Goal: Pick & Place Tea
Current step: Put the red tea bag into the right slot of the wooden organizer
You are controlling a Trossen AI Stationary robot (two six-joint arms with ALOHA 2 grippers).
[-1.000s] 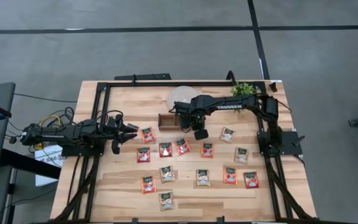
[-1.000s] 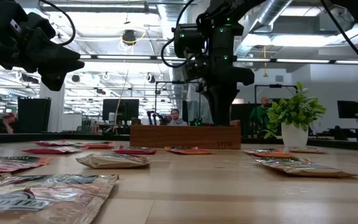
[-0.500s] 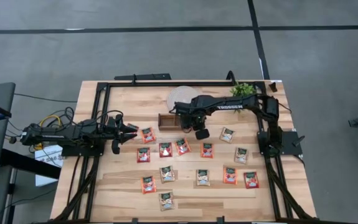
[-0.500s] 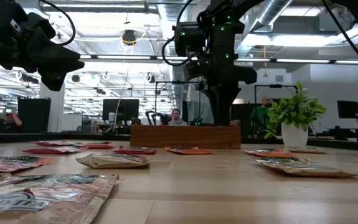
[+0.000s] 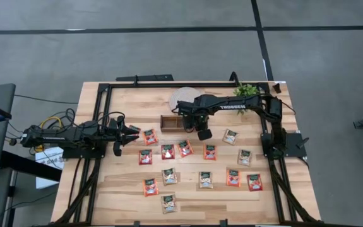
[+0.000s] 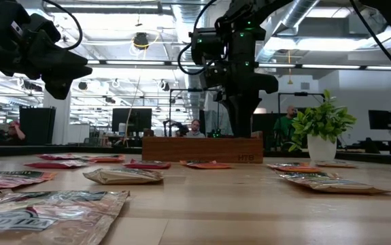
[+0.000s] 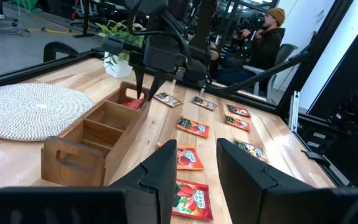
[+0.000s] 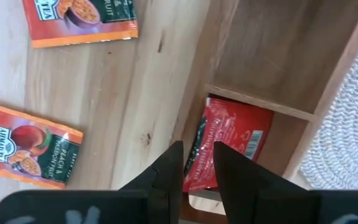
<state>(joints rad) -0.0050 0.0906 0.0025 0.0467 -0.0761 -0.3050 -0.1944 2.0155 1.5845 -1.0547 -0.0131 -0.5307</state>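
Observation:
A brown wooden tray (image 5: 170, 122) with three compartments stands at the table's far middle. One red tea sachet (image 8: 235, 137) lies in its end compartment (image 7: 133, 103), barcode side up. My right gripper (image 8: 196, 165) points straight down over that compartment (image 5: 191, 123), open, its fingertips just above the sachet's edge. Several more tea sachets (image 5: 168, 151) lie flat on the table nearer the front. My left gripper (image 7: 197, 168) waits level and open at the table's left side (image 5: 134, 131).
A round white woven disc (image 5: 184, 98) lies behind the tray. A small potted plant (image 5: 247, 91) stands at the far right. Loose sachets (image 8: 26, 146) lie close to the tray's near side. People sit at desks beyond the table (image 6: 194, 128).

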